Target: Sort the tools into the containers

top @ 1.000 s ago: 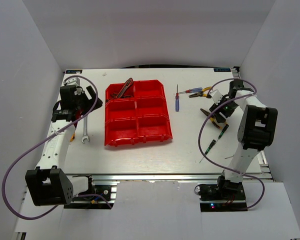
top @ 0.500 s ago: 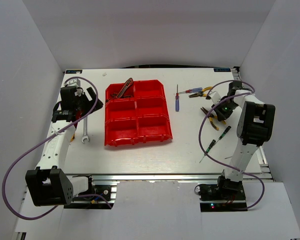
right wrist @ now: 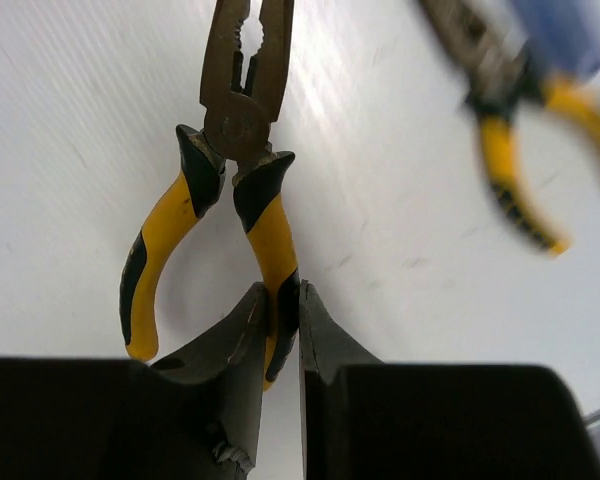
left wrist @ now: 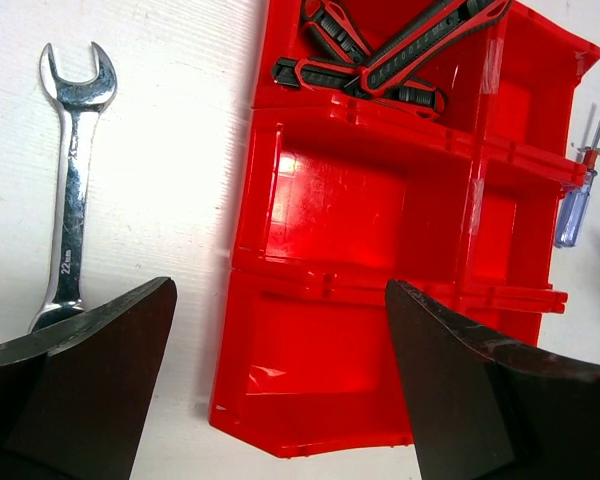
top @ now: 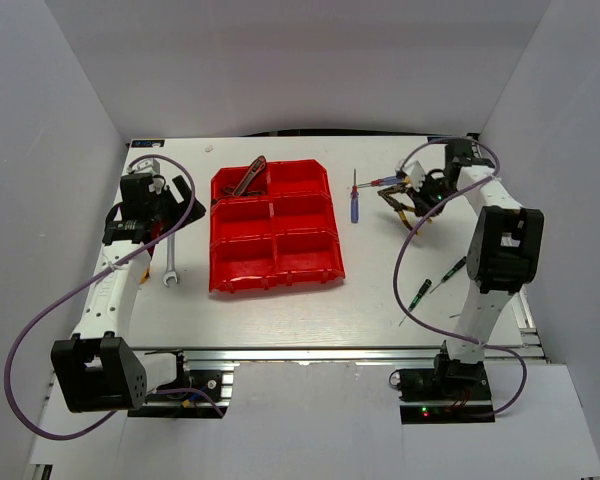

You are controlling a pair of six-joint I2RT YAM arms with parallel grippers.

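My right gripper (right wrist: 282, 292) is shut on one handle of the yellow-handled pliers (right wrist: 235, 130), whose nose points away from the camera. In the top view that gripper (top: 417, 193) is at the far right of the table with the pliers (top: 396, 203) hanging towards the red containers (top: 275, 226). My left gripper (left wrist: 280, 290) stands open, left of the containers (left wrist: 350, 330), beside their far half. A silver wrench (left wrist: 70, 210) lies left of them, also seen as the wrench (top: 170, 254). Red-black utility knives lie in the far-left bin.
A blue-handled screwdriver (top: 354, 205) lies right of the bins, another slim screwdriver (top: 385, 182) beyond it. Two green-black screwdrivers (top: 420, 295) (top: 450, 268) lie near the right arm's base. A second yellow-handled tool (right wrist: 510, 150) shows blurred beside the held pliers.
My right gripper has shut on the yellow-handled pliers and carried them towards the far side and left. Both green-black screwdrivers still show. The left arm has not moved.
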